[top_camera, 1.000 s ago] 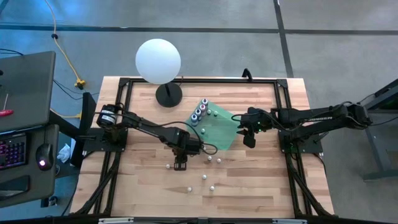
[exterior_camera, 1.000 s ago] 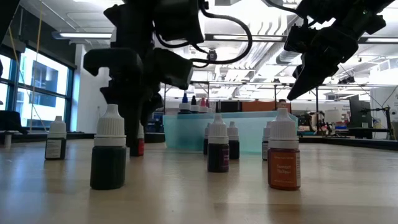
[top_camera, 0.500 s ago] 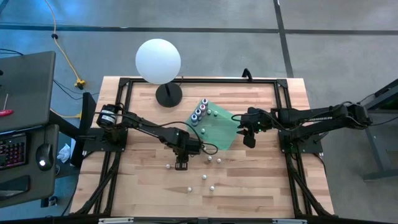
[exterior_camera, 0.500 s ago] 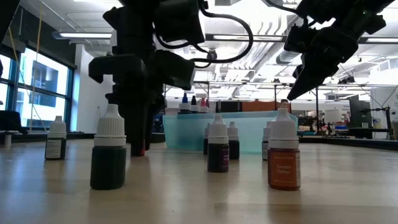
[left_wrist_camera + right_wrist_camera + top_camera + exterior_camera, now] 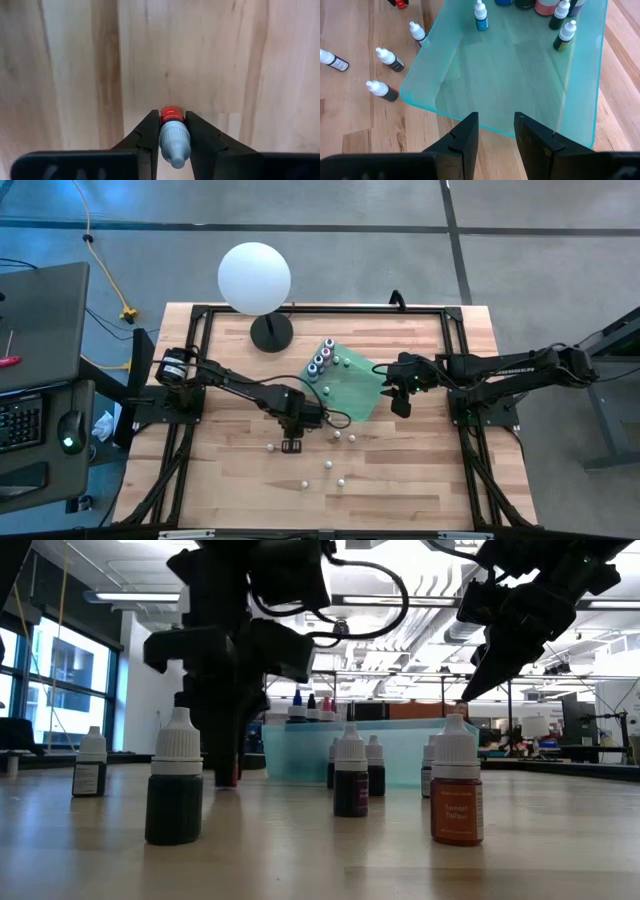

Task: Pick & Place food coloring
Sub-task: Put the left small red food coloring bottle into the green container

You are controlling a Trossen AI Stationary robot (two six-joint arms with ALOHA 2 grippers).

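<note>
My left gripper (image 5: 291, 444) points straight down at the table's middle, shut on a small red food coloring bottle (image 5: 171, 131) with a whitish cap. That bottle stands upright on the wood. Several more tiny bottles (image 5: 338, 435) stand loose on the table near it. Others stand in a row on the flat green tray (image 5: 345, 388), along its far-left side (image 5: 318, 365). My right gripper (image 5: 395, 395) hangs open above the tray's right edge (image 5: 510, 65) and touches nothing. My left gripper pinches the red bottle between its two fingers (image 5: 150, 134), which lie against the sides of the cap and shoulder (image 5: 172, 142). The fingers come from above, pointing down. The bottle is upright, and its red base (image 5: 232, 778) shows at table level between the fingertips.
A big white ball (image 5: 254, 277) on a black stand sits at the table's far left. In the low view, loose bottles (image 5: 174, 780) (image 5: 456, 785) (image 5: 350, 775) stand in front of the tray (image 5: 300, 752). A black frame runs around the table.
My left gripper has closed on the red bottle: a second ago its fingers were wider open, now they pinch it from either side. The right arm has kept still.
</note>
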